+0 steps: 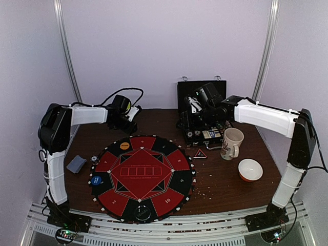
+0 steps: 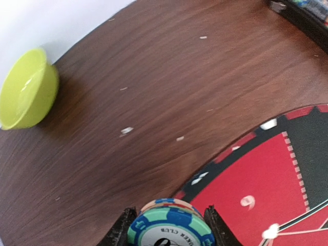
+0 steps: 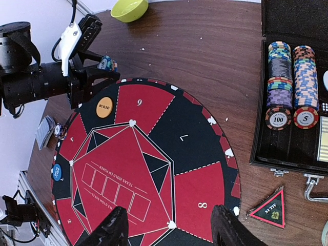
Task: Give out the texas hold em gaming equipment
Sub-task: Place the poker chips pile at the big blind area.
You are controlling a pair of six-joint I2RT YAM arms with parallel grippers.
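Note:
A round red-and-black poker mat (image 1: 141, 177) lies mid-table. My left gripper (image 2: 169, 211) is shut on a small stack of striped poker chips (image 2: 171, 228), just above the bare wood off the mat's far-left rim (image 2: 241, 146). From the right wrist view, that left gripper (image 3: 105, 66) hangs beside the segment marked 6. On the mat lie an orange disc (image 3: 103, 107) and a blue disc (image 3: 57, 172). Grey-blue cards (image 3: 45, 131) lie left of the mat. My right gripper (image 3: 169, 209) hangs open and empty high over the mat. The red-black triangle (image 3: 270, 209) rests by the mat's right rim.
An open black case (image 3: 294, 148) at the back right holds two rows of chips (image 3: 279, 82). A green bowl (image 2: 25, 89) sits by the back wall. A white mug (image 1: 231, 143) and an orange bowl (image 1: 250, 169) stand to the right of the mat.

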